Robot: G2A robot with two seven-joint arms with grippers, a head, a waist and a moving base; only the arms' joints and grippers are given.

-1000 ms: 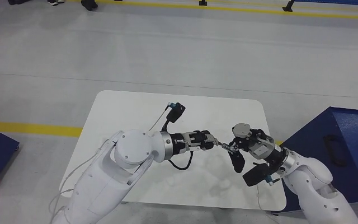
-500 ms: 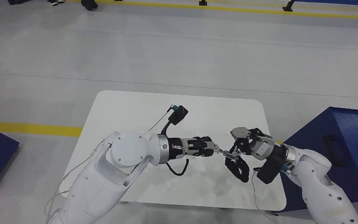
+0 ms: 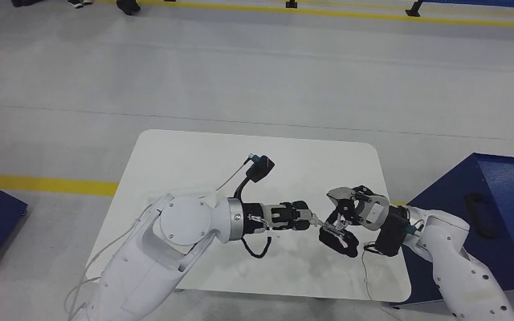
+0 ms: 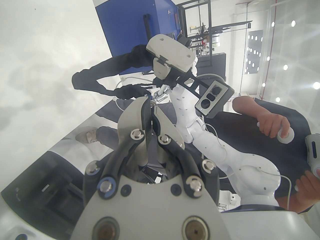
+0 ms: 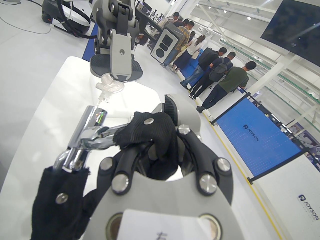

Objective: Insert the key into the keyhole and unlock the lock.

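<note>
Unlocking set: key [image 5: 109,87] at lock [image 5: 86,128], over table [image 3: 201,160].
Both closed: left tool [image 4: 150,103] pinches key; right tool [image 5: 100,148] grips lock; key tip touches lock.

Left gripper [image 3: 309,217] and right gripper [image 3: 336,224] facing near table's [image 3: 169,160] right edge, key [image 5: 110,87] and lock [image 5: 88,126] between them, room along far and left edges, cabinet [image 3: 474,193] beyond.

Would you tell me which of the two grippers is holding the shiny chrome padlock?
The right gripper, whose fingers pinch the padlock's black fabric strap; the bare grey left gripper pinches the silver key.
</note>
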